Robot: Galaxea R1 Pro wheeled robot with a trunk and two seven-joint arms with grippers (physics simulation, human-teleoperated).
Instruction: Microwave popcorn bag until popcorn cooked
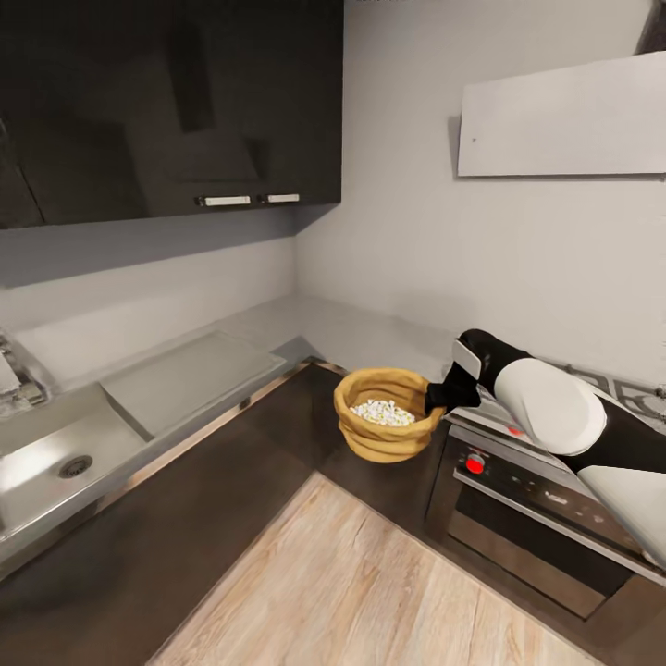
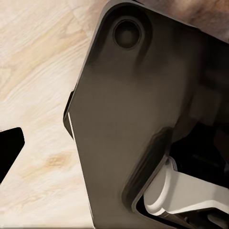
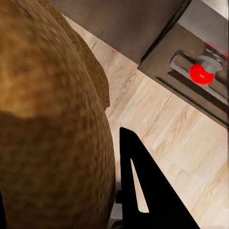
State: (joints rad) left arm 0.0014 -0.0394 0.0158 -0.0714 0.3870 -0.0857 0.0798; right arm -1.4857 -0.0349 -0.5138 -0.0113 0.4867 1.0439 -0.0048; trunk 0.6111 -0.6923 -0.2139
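With the bag (image 1: 387, 415) lifted clear of the counter (image 1: 305, 333), my right pincer (image 1: 442, 396) is clamped on its rim, white kernels (image 1: 384, 413) inside, above the floor. Left pincer: can't tell. Microwave loading and heating remain.

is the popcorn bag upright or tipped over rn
Upright. The popcorn bag hangs from the right gripper with its mouth facing up and the popcorn showing inside, over the floor.
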